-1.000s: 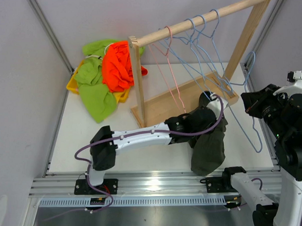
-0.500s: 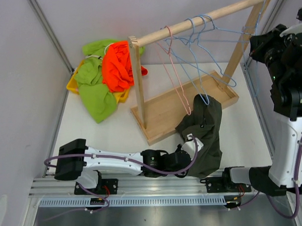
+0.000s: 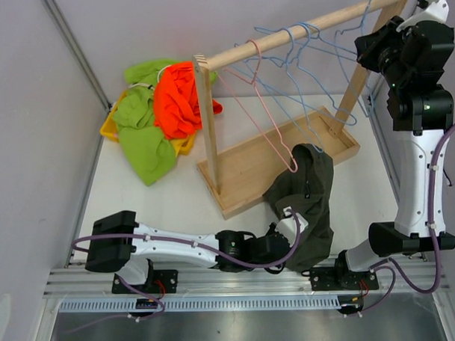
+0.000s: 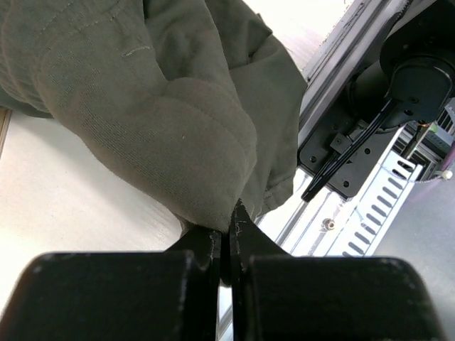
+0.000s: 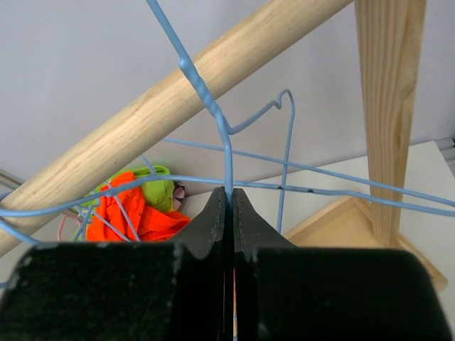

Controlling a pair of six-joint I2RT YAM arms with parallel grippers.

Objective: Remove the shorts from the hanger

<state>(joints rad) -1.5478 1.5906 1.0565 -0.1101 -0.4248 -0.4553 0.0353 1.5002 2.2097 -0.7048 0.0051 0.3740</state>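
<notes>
left pincer [image 4: 229, 222] nips olive shorts [image 4: 163, 106] | right pincer [image 5: 229, 203] grips hanger [image 5: 197, 84], top cropped

A heap of shorts [image 3: 162, 105] lies left of the rack [image 3: 297, 29], another pair [image 3: 307, 205] just before it.

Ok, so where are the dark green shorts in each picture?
Top external: the dark olive shorts sit low, right of centre.
Left wrist: they fill the upper left, pinched in the shut left gripper.
Right wrist: not in it; the right gripper is shut on a blue hanger.
Shared landmark: the right arm's black base mount, beside the shorts in top and left wrist.
</notes>
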